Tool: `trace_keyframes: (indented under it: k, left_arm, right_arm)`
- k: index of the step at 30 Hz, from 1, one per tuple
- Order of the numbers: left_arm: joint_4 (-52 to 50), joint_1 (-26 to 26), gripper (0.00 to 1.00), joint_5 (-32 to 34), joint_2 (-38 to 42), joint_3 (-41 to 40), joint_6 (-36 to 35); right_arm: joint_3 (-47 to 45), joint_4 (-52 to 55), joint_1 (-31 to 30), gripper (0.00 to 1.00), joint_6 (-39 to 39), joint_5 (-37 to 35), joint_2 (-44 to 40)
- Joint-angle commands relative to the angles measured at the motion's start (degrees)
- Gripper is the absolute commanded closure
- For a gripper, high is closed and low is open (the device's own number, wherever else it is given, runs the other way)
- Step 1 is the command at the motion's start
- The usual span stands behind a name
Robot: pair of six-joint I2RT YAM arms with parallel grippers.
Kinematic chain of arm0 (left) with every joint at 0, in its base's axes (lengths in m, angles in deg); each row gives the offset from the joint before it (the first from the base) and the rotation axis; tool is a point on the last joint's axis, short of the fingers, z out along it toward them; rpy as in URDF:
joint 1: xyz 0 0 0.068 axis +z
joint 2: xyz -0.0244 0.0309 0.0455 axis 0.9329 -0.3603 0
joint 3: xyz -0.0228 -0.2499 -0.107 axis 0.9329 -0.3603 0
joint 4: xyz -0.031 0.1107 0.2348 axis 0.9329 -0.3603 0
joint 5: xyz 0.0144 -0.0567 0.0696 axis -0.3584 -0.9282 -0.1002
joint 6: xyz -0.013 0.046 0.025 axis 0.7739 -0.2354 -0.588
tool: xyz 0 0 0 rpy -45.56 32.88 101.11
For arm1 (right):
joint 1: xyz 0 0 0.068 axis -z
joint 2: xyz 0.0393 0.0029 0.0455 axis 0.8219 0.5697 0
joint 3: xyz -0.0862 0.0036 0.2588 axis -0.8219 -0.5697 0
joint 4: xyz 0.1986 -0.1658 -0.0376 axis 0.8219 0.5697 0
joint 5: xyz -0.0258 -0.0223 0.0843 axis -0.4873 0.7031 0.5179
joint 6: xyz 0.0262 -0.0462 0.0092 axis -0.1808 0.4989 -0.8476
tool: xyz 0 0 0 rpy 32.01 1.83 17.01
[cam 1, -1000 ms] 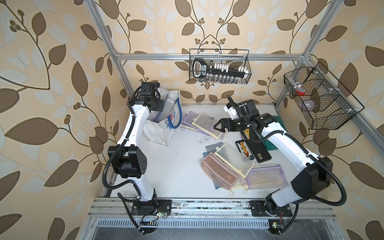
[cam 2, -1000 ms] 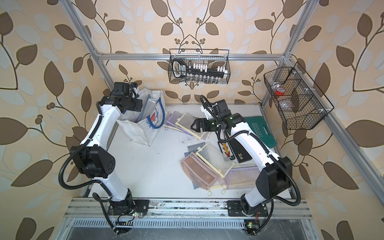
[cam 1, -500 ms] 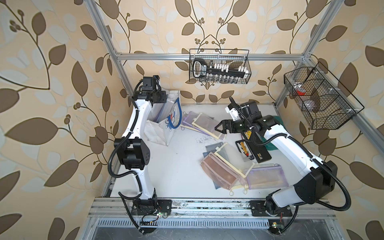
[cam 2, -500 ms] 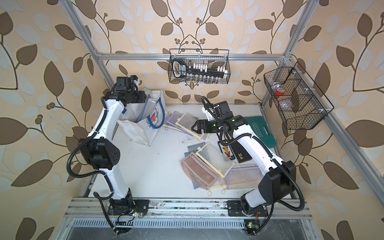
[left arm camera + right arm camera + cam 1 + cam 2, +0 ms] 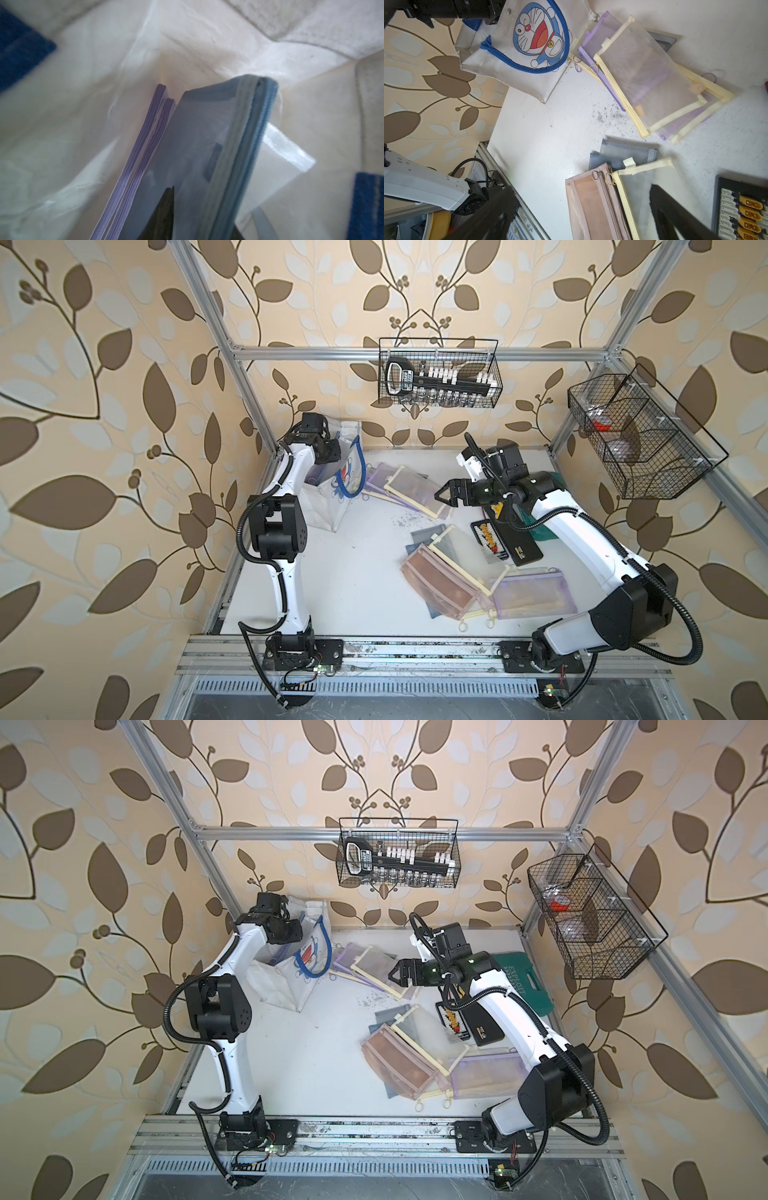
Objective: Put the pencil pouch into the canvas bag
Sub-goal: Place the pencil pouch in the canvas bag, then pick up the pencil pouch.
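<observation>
Left wrist view, straight down into the canvas bag (image 5: 207,41): dark finger (image 5: 166,209) showing through a blue-grey pouch (image 5: 197,145) standing right against it, purple pouch (image 5: 145,135) just beside that. Left gripper (image 5: 330,452): pinching the pouch or clear of it, can't tell. Shifted a bit farther over the bag mouth than a second ago, so probably finishing the drop-in. Farther out, right gripper (image 5: 439,497) spread wide and empty, roughly where it was, hovering over a yellow-edged pouch (image 5: 409,489). Likely next.
</observation>
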Motion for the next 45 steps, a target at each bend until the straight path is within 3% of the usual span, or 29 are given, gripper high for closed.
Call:
trace_keyframes:
  k: [1, 6, 8, 10, 17, 20, 29, 35, 41, 45]
  left_arm:
    - [0.00, 0.63, 0.71, 0.84, 1.36, 1.30, -0.52]
    - [-4.16, 0.63, 0.46, 1.38, 6.09, 1.43, -1.56]
    - [-5.62, 0.56, 0.31, 2.15, 9.38, 0.48, -2.04]
    - [-7.96, 0.53, 0.27, 2.22, 12.44, 0.56, -2.42]
    - [-12.93, -4.51, 0.21, 3.84, 26.81, -6.06, -1.47]
    - [-12.56, -11.25, 0.20, 4.02, 33.72, -13.55, 1.69]
    - [-4.51, -34.25, 0.21, -3.42, 50.69, -46.70, 26.31]
    - [0.08, -45.32, 0.24, -7.10, 51.38, -58.65, 35.75]
    - [13.66, -46.74, 0.23, -14.21, 46.74, -66.36, 42.60]
    - [20.13, -46.74, 0.20, -14.44, 41.71, -67.56, 47.27]
  right_arm:
    - [-1.07, -0.93, 0.23, 0.01, -0.07, 0.54, 0.87]
    - [-1.54, -0.96, 0.21, 0.01, -0.07, 0.12, 0.04]
    - [-2.67, -1.25, 0.42, 0.01, -0.20, 0.10, -0.55]
    - [-4.66, -2.26, 1.03, 0.01, -0.88, 0.78, -1.06]
    - [-12.02, -5.65, 4.46, 0.01, -3.93, 2.78, -0.82]
    - [-14.13, -5.41, 5.70, 0.01, -3.93, 2.57, 0.25]
    - [-21.53, -2.05, 6.29, 0.02, -3.59, 2.69, -1.56]
    - [-27.46, -0.98, 4.40, 0.02, -4.76, 3.86, -6.02]
    - [-30.47, -3.20, -3.74, 0.04, -6.96, 4.15, -3.89]
    - [-31.99, -5.56, -4.45, 0.07, -7.53, 5.69, -1.55]
